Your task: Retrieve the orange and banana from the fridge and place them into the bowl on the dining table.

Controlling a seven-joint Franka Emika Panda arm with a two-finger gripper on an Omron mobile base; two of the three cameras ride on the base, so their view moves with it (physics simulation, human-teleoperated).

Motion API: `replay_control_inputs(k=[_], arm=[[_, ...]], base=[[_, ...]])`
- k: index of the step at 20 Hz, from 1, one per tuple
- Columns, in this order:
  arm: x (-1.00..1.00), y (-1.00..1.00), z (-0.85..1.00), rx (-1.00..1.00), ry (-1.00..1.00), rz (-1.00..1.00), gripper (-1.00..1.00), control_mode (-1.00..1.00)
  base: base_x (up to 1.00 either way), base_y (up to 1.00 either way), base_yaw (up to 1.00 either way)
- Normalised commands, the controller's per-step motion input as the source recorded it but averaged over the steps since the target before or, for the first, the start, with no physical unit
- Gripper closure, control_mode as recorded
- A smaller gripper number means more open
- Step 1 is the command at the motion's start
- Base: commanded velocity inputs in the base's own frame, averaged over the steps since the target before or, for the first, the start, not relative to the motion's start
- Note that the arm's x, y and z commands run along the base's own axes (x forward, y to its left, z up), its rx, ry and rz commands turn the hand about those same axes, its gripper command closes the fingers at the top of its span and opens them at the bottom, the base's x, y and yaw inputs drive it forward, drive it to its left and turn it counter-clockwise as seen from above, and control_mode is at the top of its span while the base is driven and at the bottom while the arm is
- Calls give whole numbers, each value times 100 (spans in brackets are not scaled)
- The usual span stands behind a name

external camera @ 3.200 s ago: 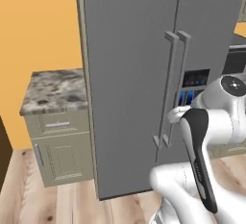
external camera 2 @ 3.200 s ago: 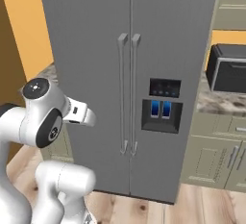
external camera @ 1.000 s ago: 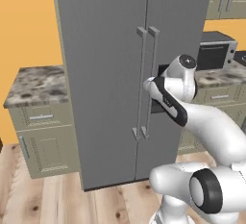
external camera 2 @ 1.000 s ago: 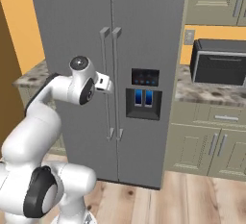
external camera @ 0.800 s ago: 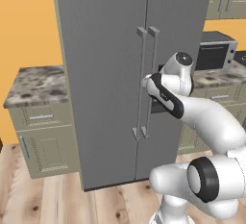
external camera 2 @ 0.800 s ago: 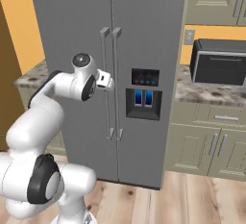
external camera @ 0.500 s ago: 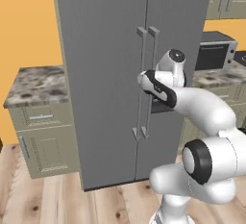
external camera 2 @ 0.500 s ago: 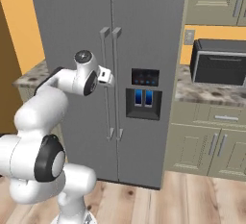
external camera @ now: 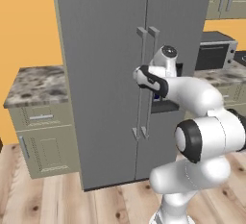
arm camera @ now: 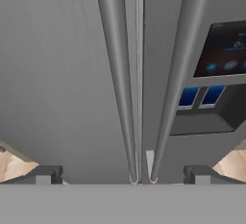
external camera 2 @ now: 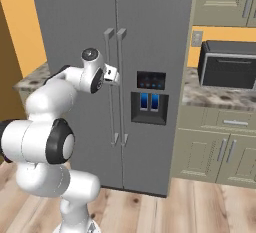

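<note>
Here, a tall grey fridge point(external camera: 115, 74) stands with both doors closed, two long vertical bar handles running side by side down its middle seam. The white arm reaches toward those handles at about chest height, and its end effector point(external camera 2: 114, 75) hovers just in front of them, fingers spread wide apart and holding nothing. In the hand view the left handle point(arm camera: 117, 74) and right handle point(arm camera: 175, 74) both fall between the two dark fingertips point(arm camera: 43, 174), so neither bar is singled out yet.

The orange and banana are presumably inside, behind the closed doors, so they cannot be seen. The dining table and bowl cannot be seen either.

The door is likely heavy and stiff, and will probably resist until its seal lets go. The handle is a smooth, rigid, rounded bar and could slip in a loose hold, so a firm grip around one bar alone, near its middle, looks sensible.

A dark dispenser panel point(external camera 2: 150, 99) with blue lights sits on the right door, near the handles. A marbled counter point(external camera: 36, 86) with pale cabinets adjoins the fridge on the left. On the right, another counter point(external camera 2: 210, 97) carries a dark microwave point(external camera 2: 227, 72). The twin handles sit close together, which may crowd the fingers.
</note>
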Motion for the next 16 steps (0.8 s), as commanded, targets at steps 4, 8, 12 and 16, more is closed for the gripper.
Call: replay_control_inputs(k=[4, 8, 12, 16], arm=[[42, -2, 0, 0, -8, -1, -100, -100], [37, 0, 0, 0, -15, 0, -100, -100], [34, 0, -4, 0, -15, 0, -100, -100], [39, -2, 0, 1, -3, 0, -100, -100]], base=[[0, 0, 0], [0, 0, 0], [0, 0, 0], [0, 0, 0]])
